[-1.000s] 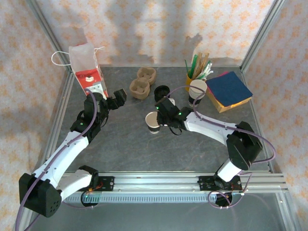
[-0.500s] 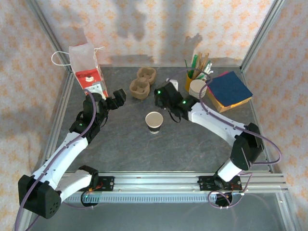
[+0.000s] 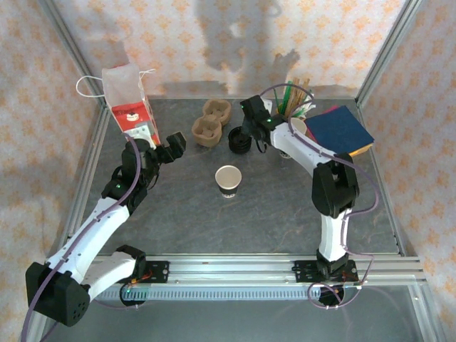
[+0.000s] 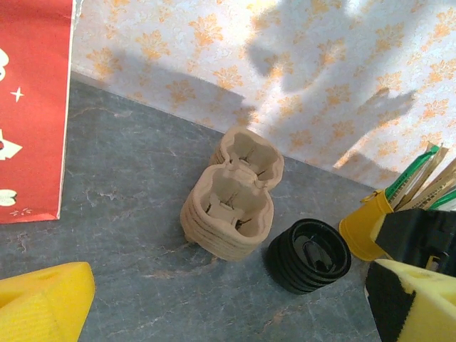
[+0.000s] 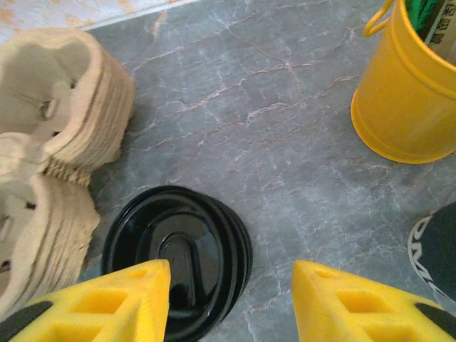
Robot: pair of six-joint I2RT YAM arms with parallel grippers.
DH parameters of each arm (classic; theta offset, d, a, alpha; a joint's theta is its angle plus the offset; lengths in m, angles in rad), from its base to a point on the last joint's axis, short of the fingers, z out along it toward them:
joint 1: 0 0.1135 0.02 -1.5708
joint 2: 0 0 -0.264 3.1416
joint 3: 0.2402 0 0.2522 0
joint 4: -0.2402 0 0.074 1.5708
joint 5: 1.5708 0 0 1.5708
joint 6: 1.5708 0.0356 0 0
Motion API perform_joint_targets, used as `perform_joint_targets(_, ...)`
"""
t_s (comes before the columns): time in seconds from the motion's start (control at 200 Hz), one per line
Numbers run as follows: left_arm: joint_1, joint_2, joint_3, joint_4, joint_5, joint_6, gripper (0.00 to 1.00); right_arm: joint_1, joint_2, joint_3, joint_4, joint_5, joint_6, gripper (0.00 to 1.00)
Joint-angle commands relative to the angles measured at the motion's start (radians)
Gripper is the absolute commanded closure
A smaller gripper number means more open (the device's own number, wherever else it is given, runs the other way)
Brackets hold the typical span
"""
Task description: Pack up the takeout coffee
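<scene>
- Black paper outside, white inside: the takeout coffee cup [image 3: 228, 178] stands upright and alone in the middle of the grey table [image 3: 192, 221], with its mouth open and no lid on it.
- I judge the job barely begun. The cup lacks its lid, and it is in neither a carrier nor the red bag [image 3: 130, 107], which stands at the far left, well apart from the cup.
- My right gripper [image 5: 229, 285] hangs over the stack of black lids [image 5: 178, 249], its yellow foam fingers [image 5: 153, 285] spread with nothing pinched between them. The stack lies more under the carrier-side finger than in the gap, so I reckon I must centre before closing.
- My left gripper [image 4: 231, 278] is spread wide and holds nothing. It sits near the bag and faces the carriers.
- Lids: glossy moulded plastic, round, with ribbed rims nested one on another and a raised oval in the top one. They look thin and slick, so peeling off just one could be fiddly.
- Brown pulp carriers [image 4: 231, 203]: matte and fibrous, with two pockets each, nested in stacks just beside the lids.
- Yellow pot [image 5: 402, 100]: smooth and round with a loop handle, holding stirrers [image 3: 296, 96].
- Table: a grey stone-look sheet with pale veins, flat and faintly shiny.
- Bag: red paper, flat-sided, with white print and string handles.
</scene>
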Motion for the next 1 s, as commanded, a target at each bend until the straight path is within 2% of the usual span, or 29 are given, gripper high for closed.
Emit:
perform_joint_targets(0.0, -0.007, -0.009, -0.010, -0.003, 0.003, -0.016, 0.01, -0.010, 0.058, 0.082, -0.066, -0.027, -0.020, 0.54)
perform_joint_targets(0.305, -0.007, -0.001, -0.015, -0.001, 0.004, -0.019, 0.01, -0.022, 0.153, 0.151, -0.091, -0.080, -0.012, 0.56)
perform_joint_targets(0.716, -0.007, 0.014, -0.014, -0.002, 0.001, -0.022, 0.01, -0.022, 0.178, 0.137, -0.091, -0.099, -0.006, 0.65)
perform_joint_targets(0.996, -0.007, 0.016, -0.010, -0.004, -0.002, -0.021, 0.01, -0.022, 0.182, 0.125, -0.084, -0.093, -0.001, 0.65)
